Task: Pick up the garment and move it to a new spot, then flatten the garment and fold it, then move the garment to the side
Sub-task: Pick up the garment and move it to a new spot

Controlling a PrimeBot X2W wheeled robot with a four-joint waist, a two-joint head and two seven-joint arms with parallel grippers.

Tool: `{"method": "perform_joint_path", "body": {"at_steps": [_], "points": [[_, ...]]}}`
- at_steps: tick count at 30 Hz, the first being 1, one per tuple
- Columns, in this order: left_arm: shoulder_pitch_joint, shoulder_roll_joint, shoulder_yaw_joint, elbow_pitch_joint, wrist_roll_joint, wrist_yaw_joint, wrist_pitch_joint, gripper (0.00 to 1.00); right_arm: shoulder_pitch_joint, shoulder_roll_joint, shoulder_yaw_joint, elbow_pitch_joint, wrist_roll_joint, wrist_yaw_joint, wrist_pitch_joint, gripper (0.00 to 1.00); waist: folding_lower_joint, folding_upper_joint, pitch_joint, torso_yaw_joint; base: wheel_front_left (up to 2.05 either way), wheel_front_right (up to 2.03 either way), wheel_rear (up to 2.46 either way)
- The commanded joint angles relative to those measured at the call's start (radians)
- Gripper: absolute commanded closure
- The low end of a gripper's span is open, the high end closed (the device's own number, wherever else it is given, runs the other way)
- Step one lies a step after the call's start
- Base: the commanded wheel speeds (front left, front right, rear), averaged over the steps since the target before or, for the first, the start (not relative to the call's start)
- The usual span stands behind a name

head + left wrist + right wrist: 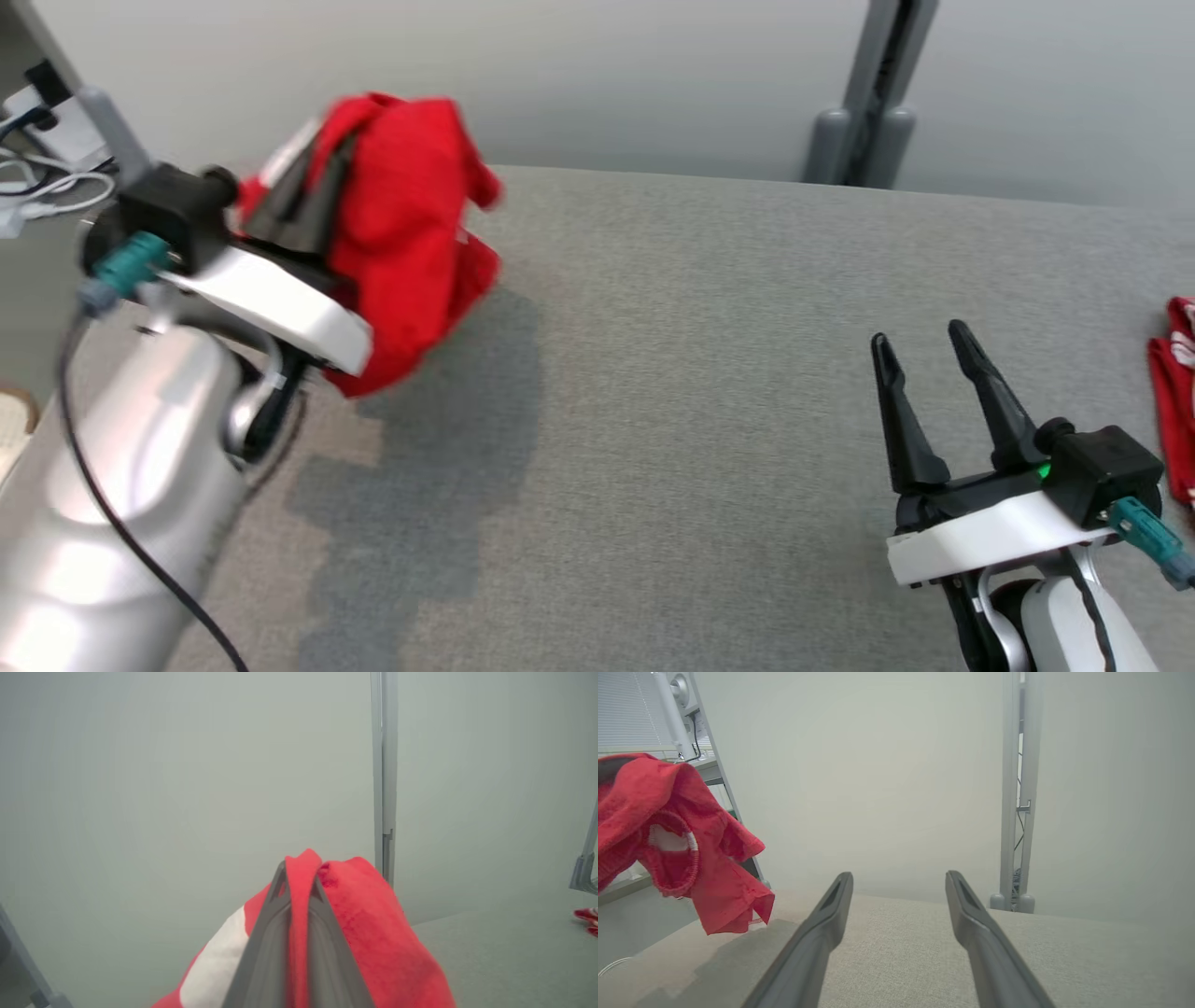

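— One pinch is all that holds the garment [401,233]?
— Yes. My left gripper [299,868] is clamped on a red fold. The rest hangs bunched at ten o'clock in my head view and seems lifted off the table [700,420], over its far-left corner.
— And your other one?
— My right gripper [920,336] sits at four o'clock, jaws spread wide, holding nothing, well apart from the garment.
— So how do you do this step well?
— I judge the carry to a new spot is the step in hand. I'd bring the garment toward the bare middle of the table and lower it until the loose hem touches first. Then I'd drag it a little so the cloth trails out instead of heaping, and only then let go.
— Risks?
— A thin pinch can slip if I swing fast, so I'd go slowly. I'd also avoid the other cloth [1176,411] at three o'clock and leave my right gripper room to catch a hem for flattening.
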Motion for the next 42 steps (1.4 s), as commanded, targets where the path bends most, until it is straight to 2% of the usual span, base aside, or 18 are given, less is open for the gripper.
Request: {"method": "perform_joint_path", "body": {"at_steps": [1,8,12,16,18,24,25,26,27,35,40,42], "points": [[0.021,-0.01,-0.005,-0.031,0.005,0.012,-0.003,1.0,0.006,-0.006,-0.01,0.0,0.002,0.0,-0.005,0.0,0.0,-0.0001,-0.013,-0.029,0.0,0.0,0.0],[0.092,-0.08,-0.068,-0.17,0.049,0.06,-0.003,1.0,0.008,-0.006,-0.036,-0.032,-0.012,0.0,0.003,0.0,0.0,-0.0001,0.006,-0.118,0.0,0.0,0.0],[0.096,-0.128,-0.091,-0.183,0.093,0.09,-0.003,1.0,0.001,-0.005,-0.044,-0.043,-0.01,0.0,0.0,0.0,0.0,-0.0001,0.032,-0.178,0.0,0.0,0.0],[0.093,-0.174,-0.112,-0.165,0.192,0.116,-0.003,1.0,-0.013,-0.005,-0.041,-0.046,-0.003,0.0,-0.007,0.0,0.0,-0.0001,0.062,-0.242,0.0,0.0,0.0],[0.091,-0.188,-0.139,-0.148,0.255,0.099,-0.003,1.0,-0.017,-0.006,-0.036,-0.046,0.0,0.0,-0.014,0.0,0.0,-0.0001,0.077,-0.274,0.0,0.0,0.0],[0.114,-0.238,-0.146,-0.034,0.322,0.045,-0.003,1.0,-0.032,-0.005,-0.035,-0.031,0.011,0.0,-0.033,0.0,0.0,-0.0001,0.115,-0.344,0.0,0.0,0.0],[0.116,-0.243,-0.149,-0.015,0.332,0.035,-0.003,0.81,-0.033,-0.005,-0.033,-0.028,0.012,0.0,-0.035,0.0,0.0,-0.0001,0.119,-0.352,0.0,0.0,0.0],[0.122,-0.25,-0.151,0.008,0.34,0.027,-0.003,0.48,-0.033,-0.005,-0.031,-0.025,0.014,0.0,-0.04,0.0,0.0,-0.0001,0.123,-0.359,0.0,0.0,0.0],[0.128,-0.255,-0.153,0.03,0.344,0.017,-0.003,0.02,-0.032,-0.005,-0.03,-0.022,0.017,0.0,-0.042,0.0,0.0,-0.0001,0.125,-0.363,0.0,0.0,0.0],[0.153,-0.269,-0.1,0.059,0.368,-0.005,-0.003,0.0,-0.031,-0.006,-0.039,0.002,0.02,0.0,-0.058,0.0,0.0,-0.0001,0.115,-0.358,0.0,0.0,0.0],[0.217,-0.254,-0.018,-0.018,0.374,0.01,-0.003,0.0,-0.026,-0.006,-0.047,0.011,0.018,0.0,-0.063,0.0,0.0,-0.0001,0.077,-0.317,0.0,0.0,0.0],[0.277,-0.238,0.045,-0.088,0.378,0.027,-0.003,0.0,-0.014,-0.006,-0.047,0.016,0.015,0.0,-0.062,0.0,0.0,-0.0001,0.051,-0.282,0.0,0.0,0.0]]}}
